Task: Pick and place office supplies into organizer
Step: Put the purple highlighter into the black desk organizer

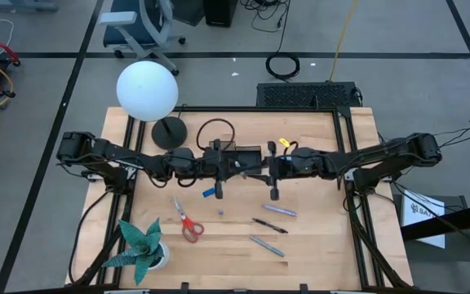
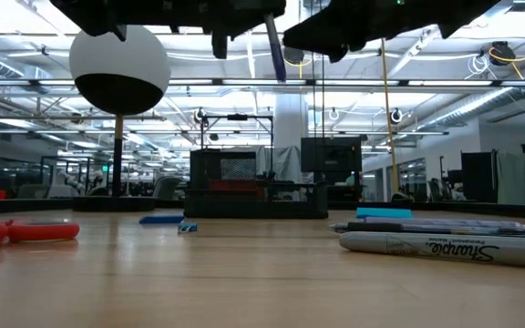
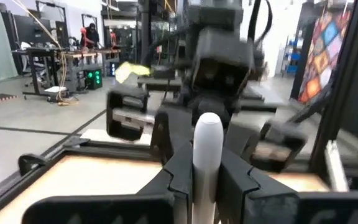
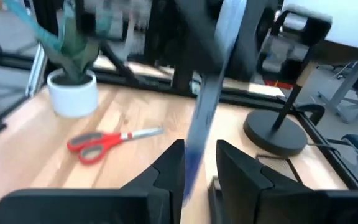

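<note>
Both arms meet high over the middle of the table, above the black organizer (image 1: pixel 248 152) (image 2: pixel 258 187). My left gripper (image 1: pixel 233 168) (image 3: pixel 207 180) is shut on a pen (image 2: pixel 274 50) that stands nearly upright. My right gripper (image 1: pixel 261 170) (image 4: pixel 199 174) faces it, open. Its fingers stand on either side of the blurred blue-grey pen (image 4: pixel 205 106), with narrow gaps. On the wood lie the red-handled scissors (image 1: pixel 188 222) (image 4: pixel 104 142), the blue pad (image 1: pixel 209 193) (image 2: pixel 160 219), the tiny blue block (image 1: pixel 219 212) and three pens (image 1: pixel 279 210) (image 2: pixel 445 244). My left gripper pinches the pen's shaft between its two fingers, a little below the pen's rounded pale end (image 3: pixel 207 134). The fingers come in level from the table's left and lie across the pen. The pen is lifted clear, nearly upright, and its lower end (image 2: pixel 280 77) hangs free above the table.
A lamp with a white globe (image 1: pixel 147 90) and a round black base (image 1: pixel 168 132) stands at the far left. A green paper plant in a white pot (image 1: pixel 141 249) (image 4: pixel 73 87) sits at the near left corner. Bare wood lies between the scissors and the pens.
</note>
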Tool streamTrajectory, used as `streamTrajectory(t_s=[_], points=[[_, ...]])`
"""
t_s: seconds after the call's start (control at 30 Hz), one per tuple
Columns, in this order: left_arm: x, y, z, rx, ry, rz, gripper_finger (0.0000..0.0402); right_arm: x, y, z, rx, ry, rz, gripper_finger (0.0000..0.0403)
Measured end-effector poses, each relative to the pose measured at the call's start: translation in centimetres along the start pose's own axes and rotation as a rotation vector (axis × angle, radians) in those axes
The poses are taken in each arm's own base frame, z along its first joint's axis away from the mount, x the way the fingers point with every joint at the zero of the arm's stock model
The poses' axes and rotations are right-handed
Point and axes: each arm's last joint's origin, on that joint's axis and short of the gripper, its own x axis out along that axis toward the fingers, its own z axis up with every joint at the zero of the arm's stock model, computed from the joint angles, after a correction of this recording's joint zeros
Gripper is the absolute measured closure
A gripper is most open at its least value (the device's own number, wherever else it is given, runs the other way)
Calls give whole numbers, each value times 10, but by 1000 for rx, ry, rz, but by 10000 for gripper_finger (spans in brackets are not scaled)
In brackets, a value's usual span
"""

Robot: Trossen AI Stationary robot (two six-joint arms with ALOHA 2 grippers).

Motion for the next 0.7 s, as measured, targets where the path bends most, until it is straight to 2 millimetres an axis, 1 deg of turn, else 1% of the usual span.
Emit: streamTrajectory(t_s=[0.17,0.3,0.4,0.5,0.57,0.7], points=[[-4,0,4,-129,23,2,361,-18,0,8,-100,23,12,318],[-3,2,-2,-218,70,5,361,-27,10,10,-247,32,59,317],[-2,2,-4,-269,78,8,361,-28,23,12,-406,16,109,318],[-2,0,-12,-312,134,6,361,-28,38,11,-592,-2,158,318],[-2,0,-11,-367,128,-13,361,-29,49,10,-719,10,144,318],[-1,-2,-6,-502,110,-81,361,-26,64,9,-987,54,32,316]])
